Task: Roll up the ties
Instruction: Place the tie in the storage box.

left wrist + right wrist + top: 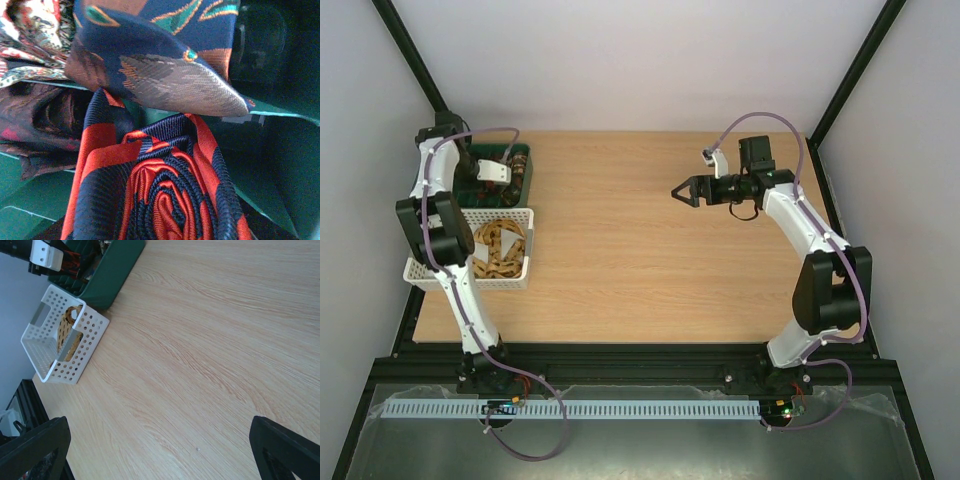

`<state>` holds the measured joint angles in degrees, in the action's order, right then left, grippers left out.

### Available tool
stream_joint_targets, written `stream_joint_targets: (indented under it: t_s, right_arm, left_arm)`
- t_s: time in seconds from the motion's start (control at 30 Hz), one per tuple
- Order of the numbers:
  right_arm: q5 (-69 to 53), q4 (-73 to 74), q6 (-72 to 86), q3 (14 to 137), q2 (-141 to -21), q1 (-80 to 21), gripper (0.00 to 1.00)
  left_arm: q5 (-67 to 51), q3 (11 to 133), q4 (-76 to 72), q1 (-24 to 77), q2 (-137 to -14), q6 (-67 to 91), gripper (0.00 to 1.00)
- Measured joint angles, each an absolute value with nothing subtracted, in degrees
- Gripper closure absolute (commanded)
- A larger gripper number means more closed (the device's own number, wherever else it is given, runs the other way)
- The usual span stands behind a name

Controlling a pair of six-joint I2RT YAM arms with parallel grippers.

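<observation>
While the left gripper hangs in the green tray, the rolled red-and-black tie sits beneath.
Its jaws are hidden (the right gripper gapes wide); a snagging lift could unroll it.

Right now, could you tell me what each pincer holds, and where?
Right pincer: open, nothing held. Left pincer: close over the rolled red-and-black striped tie in the green tray; grip cannot be told.
</observation>
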<state>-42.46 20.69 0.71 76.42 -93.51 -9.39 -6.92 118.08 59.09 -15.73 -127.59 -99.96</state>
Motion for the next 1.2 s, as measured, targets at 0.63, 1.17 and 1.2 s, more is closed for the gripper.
stream_joint_targets:
  t_s: [0.63,1.17,1.2]
  right_arm:
    - [-41.6,21.4,0.8,77.2,-94.6,-9.3,0.01]
    - [-39.1,23.3,0.1,78.0,-94.6,-9.3,0.01]
    - [-39.0,23.3,0.1,78.1,-94.6,-9.3,0.01]
  left_arm:
    - [-3.5,118.8,58.5,-14.1,-131.1,-107.6,0.98]
    - [-3.4,118.7,57.4,-13.4,-137.0,-106.6,0.55]
    - [-3.4,118.7,57.4,-13.4,-137.0,-106.5,0.53]
